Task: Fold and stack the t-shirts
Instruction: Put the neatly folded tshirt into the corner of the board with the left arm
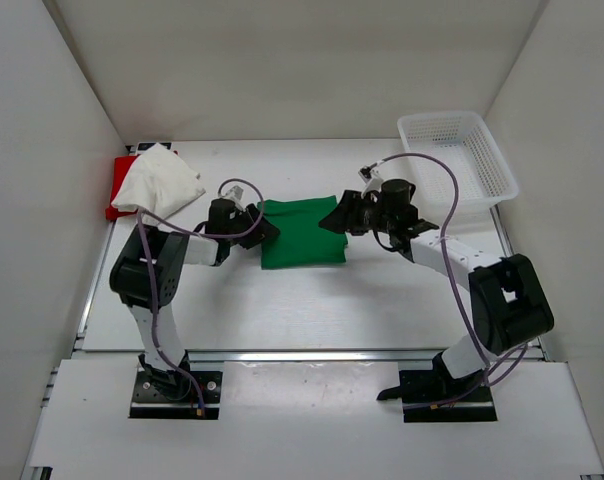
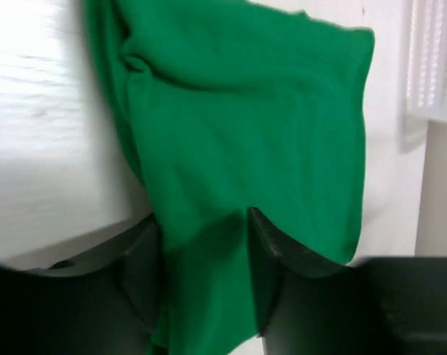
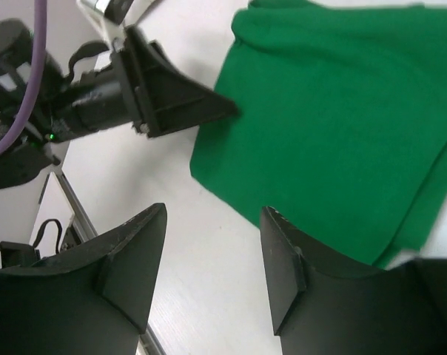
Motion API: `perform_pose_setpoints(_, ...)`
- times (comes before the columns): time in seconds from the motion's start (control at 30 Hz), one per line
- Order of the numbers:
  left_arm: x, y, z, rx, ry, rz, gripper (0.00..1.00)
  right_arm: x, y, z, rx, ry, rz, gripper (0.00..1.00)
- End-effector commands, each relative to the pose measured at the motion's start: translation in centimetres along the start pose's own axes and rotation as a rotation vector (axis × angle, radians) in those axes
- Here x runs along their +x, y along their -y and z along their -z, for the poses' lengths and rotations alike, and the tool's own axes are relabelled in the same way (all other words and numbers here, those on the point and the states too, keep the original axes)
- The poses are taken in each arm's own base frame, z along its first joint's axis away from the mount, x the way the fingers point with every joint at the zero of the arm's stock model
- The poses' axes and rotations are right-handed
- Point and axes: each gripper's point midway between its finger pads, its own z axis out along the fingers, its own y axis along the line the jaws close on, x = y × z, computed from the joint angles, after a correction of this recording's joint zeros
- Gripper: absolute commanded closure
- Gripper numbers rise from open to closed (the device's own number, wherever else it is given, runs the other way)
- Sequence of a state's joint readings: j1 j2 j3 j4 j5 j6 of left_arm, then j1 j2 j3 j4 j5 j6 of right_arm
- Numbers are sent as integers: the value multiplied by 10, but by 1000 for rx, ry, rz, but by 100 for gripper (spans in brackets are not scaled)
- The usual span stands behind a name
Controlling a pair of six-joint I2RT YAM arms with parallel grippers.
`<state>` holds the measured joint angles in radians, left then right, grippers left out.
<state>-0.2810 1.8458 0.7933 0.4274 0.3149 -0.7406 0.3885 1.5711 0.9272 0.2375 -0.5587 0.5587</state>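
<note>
Brackets the folded green cloth t-shirt (image 1: 302, 235) from both sides, seemingly to square its fold: left gripper (image 1: 265, 228) straddling one edge, pinch impossible to confirm, right gripper (image 3: 214, 214) spread wide, empty.

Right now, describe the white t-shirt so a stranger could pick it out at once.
Start at the table's far-left corner, across from the mesh basket. A white t-shirt lies heaped on a red t-shirt there. Unlike the flat green t-shirt at centre, it is crumpled.

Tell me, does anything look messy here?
Yes. The white shirt lies crumpled in a heap on the red shirt in the far left corner, while the green shirt lies neatly folded mid-table.
</note>
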Motion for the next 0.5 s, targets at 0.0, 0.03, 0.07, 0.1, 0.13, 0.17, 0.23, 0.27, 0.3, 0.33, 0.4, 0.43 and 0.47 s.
perform_pose_setpoints(0.0,33,2,-19,21,-126,25,47,-19,-16,20,-42,106,48,49)
perform_pose_setpoints(0.03,35,7,-27,45,-141,27,58,-16,-17,28,-44,110,43,49)
perform_pose_setpoints(0.07,33,13,-29,61,-140,42,65,-14,-13,31,-35,116,40,50)
perform_pose_setpoints(0.1,32,12,-36,61,-146,65,74,-10,-14,37,-39,118,39,51)
perform_pose_setpoints(0.13,29,17,-41,68,-141,66,79,-4,-12,43,-34,114,27,52)
perform_pose_setpoints(0.17,26,25,-43,80,-136,68,83,5,-6,48,-25,102,10,53)
perform_pose_setpoints(0.23,21,36,-48,94,-123,51,90,9,-8,56,-43,110,6,53)
perform_pose_setpoints(0.27,11,46,-51,107,-104,44,96,13,-6,62,-41,119,-2,53)
perform_pose_setpoints(0.3,-1,59,-52,127,-91,34,99,6,-9,69,-50,150,0,54)
perform_pose_setpoints(0.33,-7,65,-53,130,-81,26,100,16,-3,71,-43,135,-16,53)
perform_pose_setpoints(0.4,-41,93,-54,174,-42,-5,100,17,0,82,-46,171,-18,54)
perform_pose_setpoints(0.43,-54,95,-52,176,-25,-24,100,18,2,84,-43,172,-22,54)
perform_pose_setpoints(0.47,-76,109,-48,188,2,-33,100,22,9,86,-26,172,-38,54)
